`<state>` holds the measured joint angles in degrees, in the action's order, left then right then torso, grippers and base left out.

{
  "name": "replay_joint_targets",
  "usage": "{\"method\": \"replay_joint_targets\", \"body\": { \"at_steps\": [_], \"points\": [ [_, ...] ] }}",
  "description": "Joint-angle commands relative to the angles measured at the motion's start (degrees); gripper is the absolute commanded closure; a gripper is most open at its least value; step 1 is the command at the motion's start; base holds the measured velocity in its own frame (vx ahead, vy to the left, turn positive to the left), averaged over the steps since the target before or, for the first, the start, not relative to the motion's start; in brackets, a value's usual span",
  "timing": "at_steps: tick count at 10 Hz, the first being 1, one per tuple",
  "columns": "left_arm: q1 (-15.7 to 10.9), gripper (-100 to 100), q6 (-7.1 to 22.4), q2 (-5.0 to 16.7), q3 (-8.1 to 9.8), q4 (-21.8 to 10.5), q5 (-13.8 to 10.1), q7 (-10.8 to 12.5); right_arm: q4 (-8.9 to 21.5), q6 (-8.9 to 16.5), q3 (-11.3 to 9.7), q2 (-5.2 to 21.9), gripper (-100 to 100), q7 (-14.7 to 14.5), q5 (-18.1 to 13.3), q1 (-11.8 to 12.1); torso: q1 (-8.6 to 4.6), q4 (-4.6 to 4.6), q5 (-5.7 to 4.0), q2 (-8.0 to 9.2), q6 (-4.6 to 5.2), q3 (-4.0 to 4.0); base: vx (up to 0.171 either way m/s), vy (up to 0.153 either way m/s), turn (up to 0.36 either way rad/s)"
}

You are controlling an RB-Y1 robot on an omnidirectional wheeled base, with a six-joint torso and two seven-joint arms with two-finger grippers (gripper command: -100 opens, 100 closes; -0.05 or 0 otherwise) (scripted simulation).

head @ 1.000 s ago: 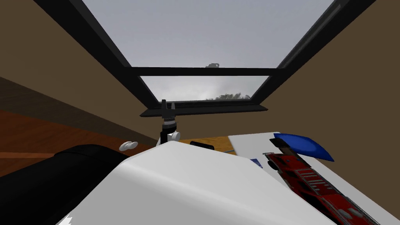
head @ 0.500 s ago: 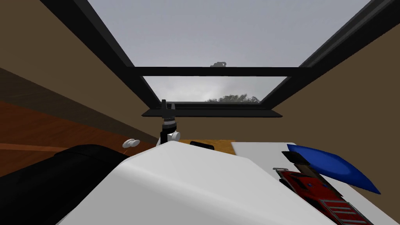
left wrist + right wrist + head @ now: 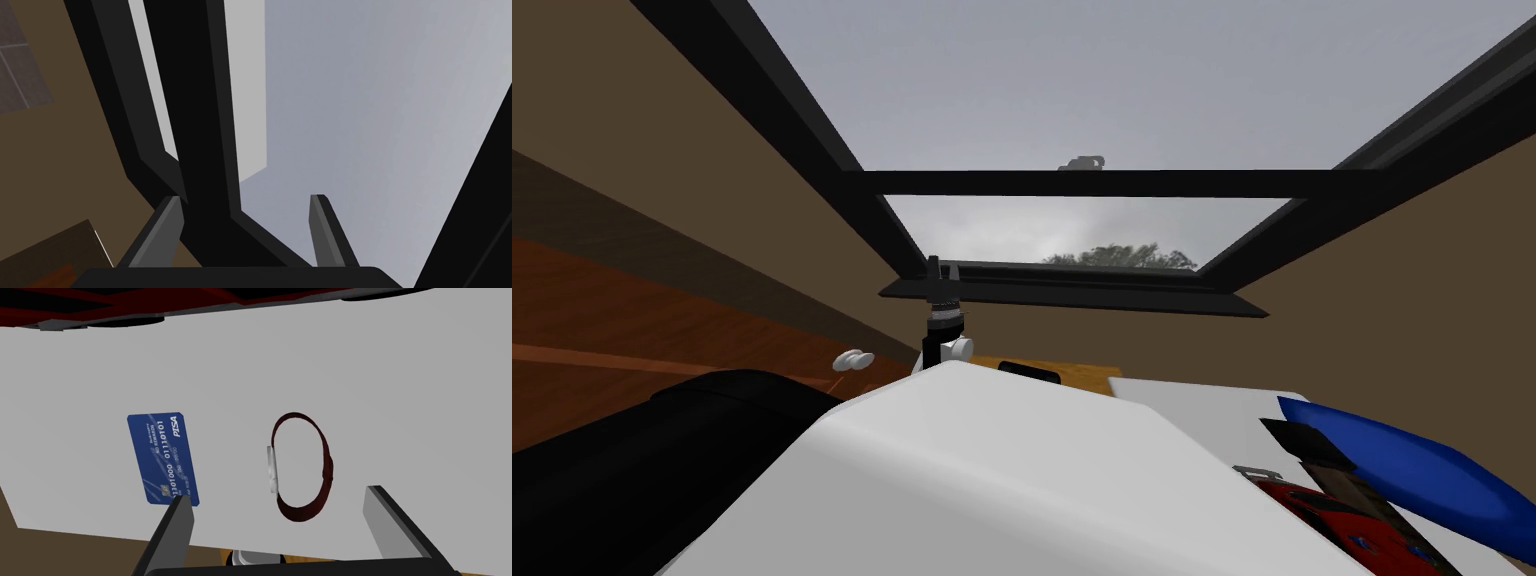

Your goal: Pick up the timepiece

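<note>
Right gripper (image 3: 277, 494): fingers spread wide, nothing held, pointed down at the white desk (image 3: 400, 388).

The watch (image 3: 326, 460) is seen lying on the desk just ahead of the fingertips, between the two finger lines. It is a dark red strap closed into a loop, with a pale case (image 3: 272, 469) on the side facing the blue card (image 3: 163, 459). The loop's narrow axis runs across the fingers, so the approach angle looks about right as it is.

The step in hand is judged to be the final descent before the grasp. Suggested:
- The loop should be centred between the fingers; it sits slightly toward the finger away from the card.
- A straight drop is preferred, with no wrist roll.
- The pinch is best taken across case and opposite strap. The strap will probably flex, so a firm close is needed.
- The card's near corner lies right at one fingertip. That finger should be kept off it, or the card may get dragged along.
- The watch is near the desk edge closest to the gripper, so it should not be pushed that way.

A dark red toy truck (image 3: 150, 308) stands at the far side, well apart.

Left gripper (image 3: 245, 200): fingers spread, empty, held up away from the desk.
</note>
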<state>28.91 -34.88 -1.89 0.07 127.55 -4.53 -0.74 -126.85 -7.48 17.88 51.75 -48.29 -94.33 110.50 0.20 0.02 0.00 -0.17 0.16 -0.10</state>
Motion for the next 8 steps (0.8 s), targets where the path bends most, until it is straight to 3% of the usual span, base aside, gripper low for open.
{"method": "replay_joint_targets", "body": {
  "at_steps": [1, 6, 7, 8],
  "points": [
    [0.00, 0, 0.00, 0.00, 0.00, 0.00, 0.00, 0.00, 1.94, -0.33, -0.98, 0.10, -100, -0.13, 0.38, -2.21, 0.00, 0.00, 0.00, 0.00, 0.00, 0.00, -0.008, 0.012, 0.058],
    [-0.01, 0, 0.00, 0.00, 0.00, 0.00, 0.00, 0.00, 6.47, -1.11, -3.27, 0.32, -100, -0.44, 1.28, -7.38, 0.08, 0.02, 0.02, 0.08, -0.01, 0.05, -0.011, 0.022, 0.055],
    [0.00, 0, 0.00, 0.00, 0.00, 0.00, 0.00, 0.00, 5.98, -0.91, -2.91, 0.43, -100, -1.34, 2.31, -6.62, 0.07, 0.02, 0.02, 0.08, 0.00, 0.05, -0.003, 0.007, 0.005],
    [0.00, 0, 0.00, 0.00, 0.00, 0.00, 0.00, 0.00, 6.09, -0.94, -2.96, 0.44, 100, -1.48, 2.39, -6.72, 0.05, 0.01, 0.02, 0.06, 0.01, 0.04, 0.000, 0.000, 0.000]
  ]
}}
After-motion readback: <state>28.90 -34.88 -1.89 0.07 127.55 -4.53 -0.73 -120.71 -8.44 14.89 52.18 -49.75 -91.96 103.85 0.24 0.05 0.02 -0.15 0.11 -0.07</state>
